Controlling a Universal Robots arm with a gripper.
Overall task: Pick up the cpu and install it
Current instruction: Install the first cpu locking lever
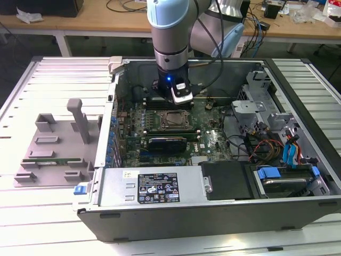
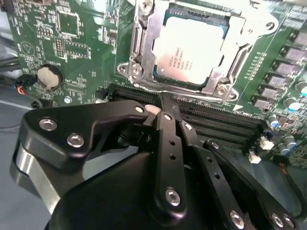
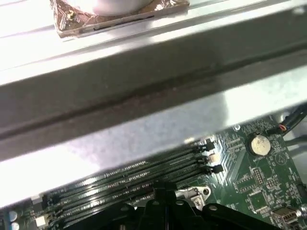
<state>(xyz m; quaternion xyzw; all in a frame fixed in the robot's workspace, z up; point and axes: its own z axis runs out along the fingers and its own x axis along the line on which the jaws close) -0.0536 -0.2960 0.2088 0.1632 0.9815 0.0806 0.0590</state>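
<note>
- One cpu (image 2: 192, 52) lies flat in the socket frame (image 2: 139, 48) on the motherboard (image 2: 72, 43), its silver top facing up, seen in the second wrist view; in the exterior view the same chip (image 1: 171, 120) sits in the middle of the board inside the open computer case (image 1: 213, 213).
- One gripper (image 2: 163, 103) hangs just beside the socket, over the memory slots (image 2: 216, 120). It grips nothing. Its black fingers (image 2: 168, 139) look drawn close together at the tip, and they are fully closed.
- Four long black memory slots (image 3: 124, 184) run side by side next to the socket in the first wrist view, all without sticks.
- One round silver coin battery (image 2: 49, 76) sits on the board, apart from the socket; it also appears in the first wrist view (image 3: 260, 144).
- One robot arm (image 1: 169, 37) reaches down into the case from above in the exterior view.
- One grey fixture tray (image 1: 50, 154) lies on the slatted table (image 1: 32, 213) at the exterior view's left, outside the case, with one long narrow green memory stick (image 1: 50, 160) lying on it.
- Two blue drive latches (image 1: 269, 173) show at the case's corner on the exterior view's right.
</note>
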